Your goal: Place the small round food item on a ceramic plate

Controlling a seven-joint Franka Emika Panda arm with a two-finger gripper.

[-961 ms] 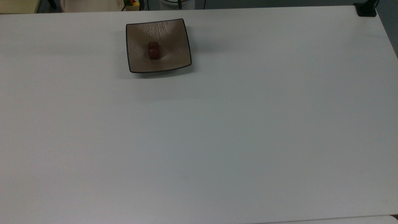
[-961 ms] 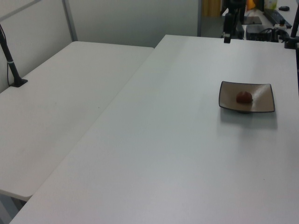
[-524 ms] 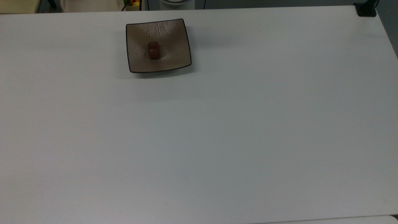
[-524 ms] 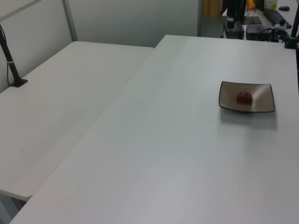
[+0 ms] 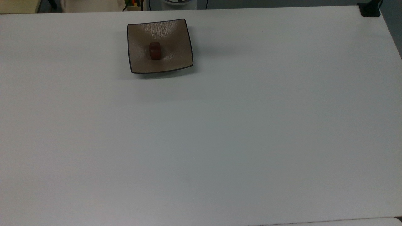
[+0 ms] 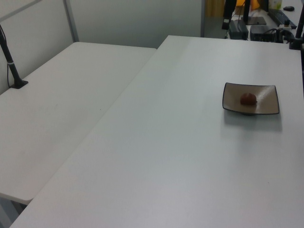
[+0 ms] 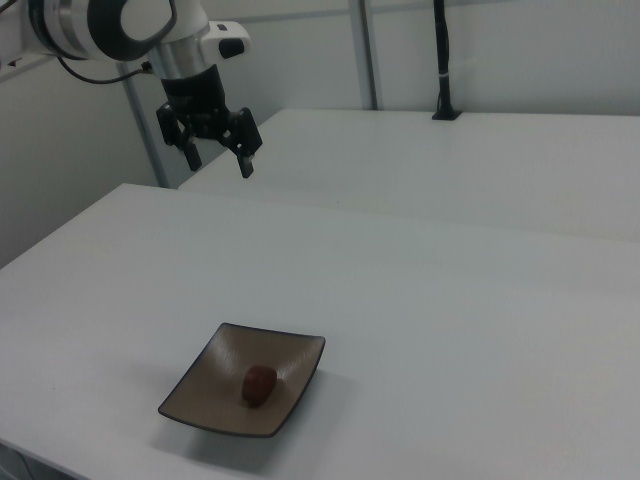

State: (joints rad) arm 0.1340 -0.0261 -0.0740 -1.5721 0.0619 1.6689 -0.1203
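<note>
The small round food item [image 5: 154,51], a glossy reddish-brown lump, lies in the dipped centre of the ceramic plate [image 5: 141,34], a square tan dish with a thin dark rim. Both stand near the far edge of the white table in the top view. The left view has the plate [image 6: 263,92] at its right with the food item [image 6: 248,99] in it. In the right view the plate [image 7: 215,360] and food item [image 7: 259,384] sit low in the picture. My gripper [image 7: 218,160] hangs open and holds nothing, high above the table and well behind the plate.
The white table [image 5: 220,125] stretches wide and bare around the plate. A second white table [image 6: 57,104] adjoins it. Black posts on clamps stand at table edges [image 6: 12,71] [image 7: 440,60], and a black clamp [image 5: 370,9] sits at the top view's far right corner.
In the left view the gripper has risen along the top edge, away from the table. Plate and food item have not moved.
</note>
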